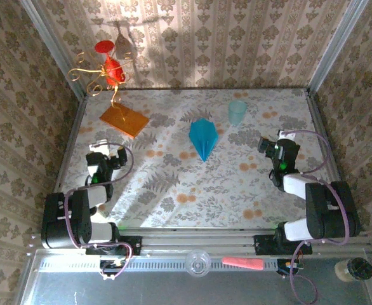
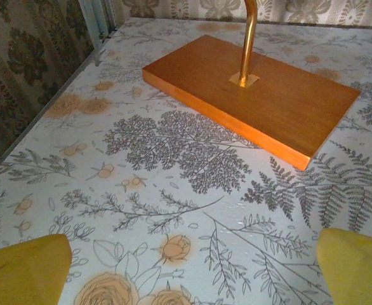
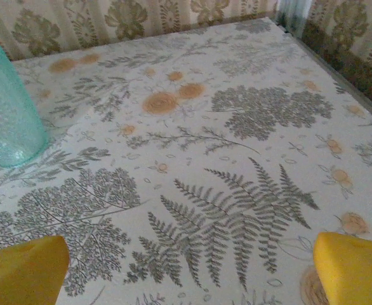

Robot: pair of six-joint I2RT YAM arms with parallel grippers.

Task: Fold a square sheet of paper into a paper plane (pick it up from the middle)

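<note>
The plane (image 1: 203, 137) lies flat on the counter (image 1: 173, 194), about midway between left and right and a little toward the far half. It is teal-blue with a kite-like outline and a crease down its centre. Its long axis runs from the far wall to the near edge, almost square to the row of arm bases. The sharp nose points toward the arms and the blunter wide end faces the far wall. Neither tool touches it.

The left tool (image 1: 112, 154) sits low over the counter's left side, well apart from the plane, with its yellow fingers (image 2: 22, 267) spread wide and nothing between them. Ahead of it lies the orange slab (image 2: 256, 95), flat on the counter, with a brass rod (image 2: 248, 38) rising from it.

The right tool (image 1: 272, 147) sits over the right side, also well clear of the plane. Its fingers (image 3: 354, 267) are spread wide, with bare counter between them. The mint cup (image 3: 8, 105) stands upright ahead of it and to its left. In the top view the cup is near the plane's wide end, beyond it and to its right, not touching.
</note>
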